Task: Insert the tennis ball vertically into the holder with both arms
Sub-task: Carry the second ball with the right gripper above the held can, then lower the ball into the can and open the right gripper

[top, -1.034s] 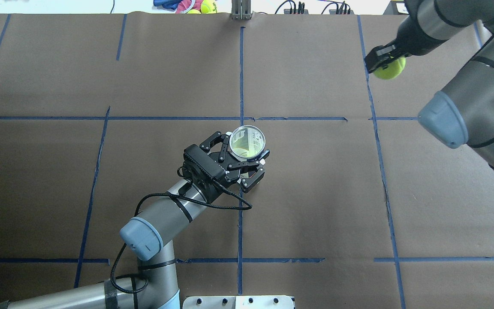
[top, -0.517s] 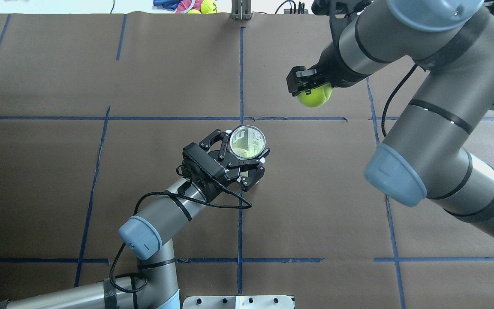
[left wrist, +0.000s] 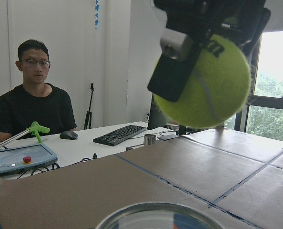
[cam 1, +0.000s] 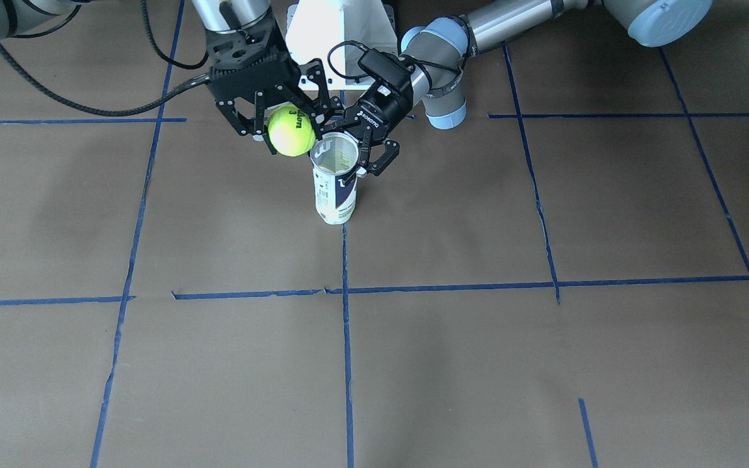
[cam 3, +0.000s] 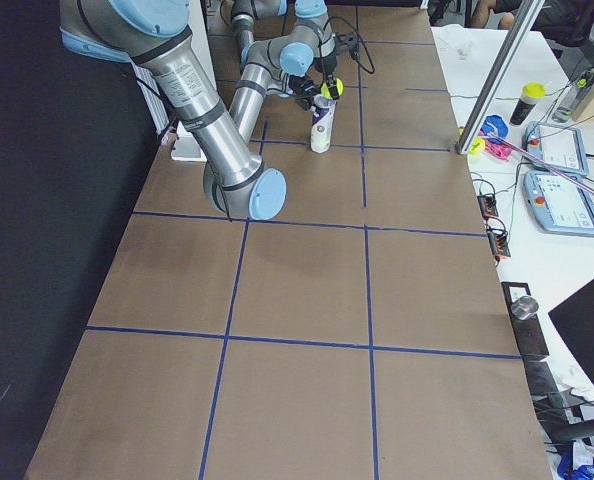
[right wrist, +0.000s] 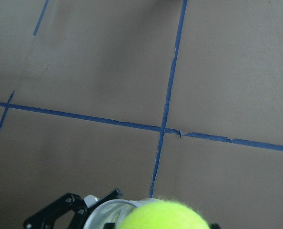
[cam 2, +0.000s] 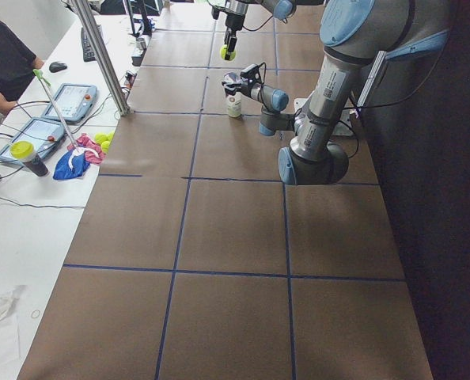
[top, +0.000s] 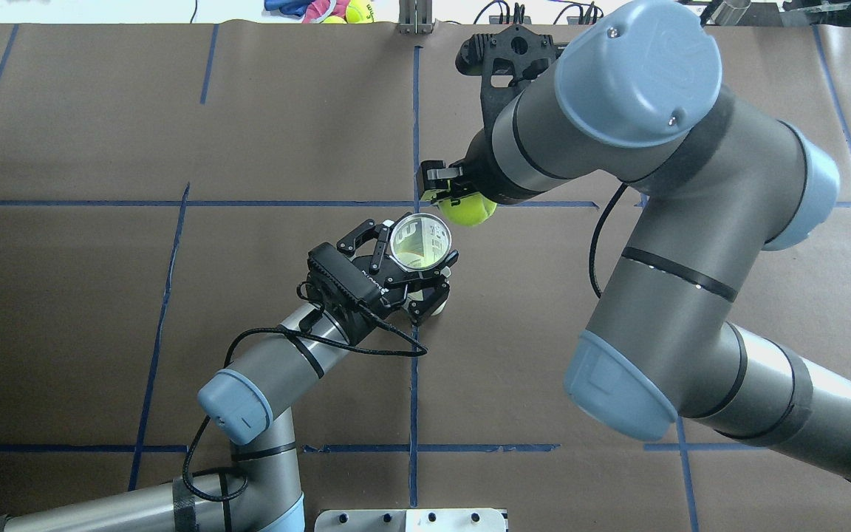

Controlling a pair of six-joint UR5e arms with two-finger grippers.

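Note:
The holder (cam 1: 335,195) is a clear can with a white and navy label, standing upright on the brown table; its open mouth shows in the overhead view (top: 419,240). My left gripper (top: 417,251) is shut on the holder near its rim, also seen from the front (cam 1: 348,151). My right gripper (top: 455,198) is shut on the yellow-green tennis ball (top: 471,211) and holds it in the air just beyond and to the right of the mouth. In the front view the ball (cam 1: 291,132) hangs beside the rim. The left wrist view shows the ball (left wrist: 203,86) above the rim (left wrist: 156,217).
The white pedestal (cam 1: 342,32) stands behind the holder at the robot's base. Spare balls and cloth (top: 337,10) lie past the table's far edge by a metal post (top: 416,18). An operator (left wrist: 36,95) sits at the side desk with tablets (cam 2: 69,103).
My right arm has swung left with the tennis ball, from the far right of the table to just beside the holder's mouth. The left gripper and holder shifted slightly left.

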